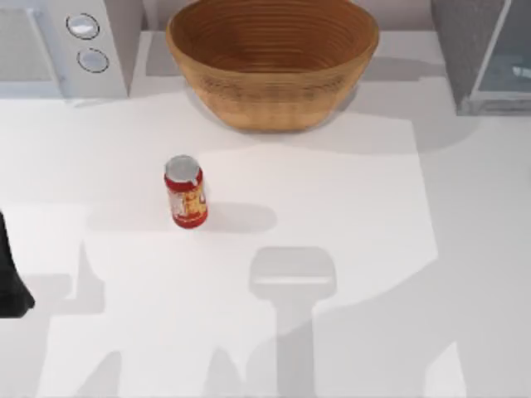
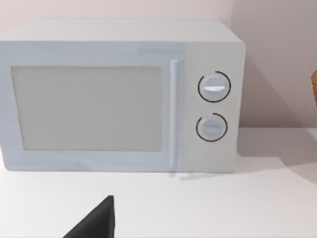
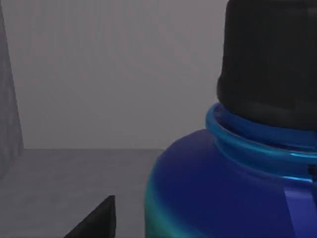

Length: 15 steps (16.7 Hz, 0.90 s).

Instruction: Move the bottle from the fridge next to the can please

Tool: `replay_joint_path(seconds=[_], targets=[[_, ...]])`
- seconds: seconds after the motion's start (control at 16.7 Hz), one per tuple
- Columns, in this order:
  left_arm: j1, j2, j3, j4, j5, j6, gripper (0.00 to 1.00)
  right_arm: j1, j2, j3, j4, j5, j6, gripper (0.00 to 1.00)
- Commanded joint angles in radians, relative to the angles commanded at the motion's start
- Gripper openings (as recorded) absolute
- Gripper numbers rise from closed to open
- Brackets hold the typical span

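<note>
The bottle (image 3: 233, 188) is seen close up in the right wrist view, with its blue shoulder and black cap. It stands on the grey floor inside the fridge (image 1: 485, 54), which is at the table's back right corner. One black fingertip (image 3: 98, 219) of my right gripper is beside the bottle with a gap to it, holding nothing. The red can (image 1: 186, 192) stands upright left of the table's middle. My left arm (image 1: 12, 282) is parked at the left edge, its fingertip (image 2: 96, 222) low over the table.
A large woven basket (image 1: 272, 91) stands at the back centre. A white microwave (image 1: 62, 46) with two round knobs is at the back left, facing my left wrist camera. Bare white table surrounds the can.
</note>
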Motion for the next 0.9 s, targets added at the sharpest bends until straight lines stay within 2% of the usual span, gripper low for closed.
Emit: replay_joint_path(seconds=[0.72, 0.9], targets=[[0.000, 0.000, 0.000, 0.000, 0.000, 0.000, 1.00, 0.000, 0.000, 0.000, 0.000, 0.000, 0.000, 0.02], [0.000, 0.000, 0.000, 0.000, 0.000, 0.000, 1.00, 0.000, 0.000, 0.000, 0.000, 0.000, 0.000, 0.00]])
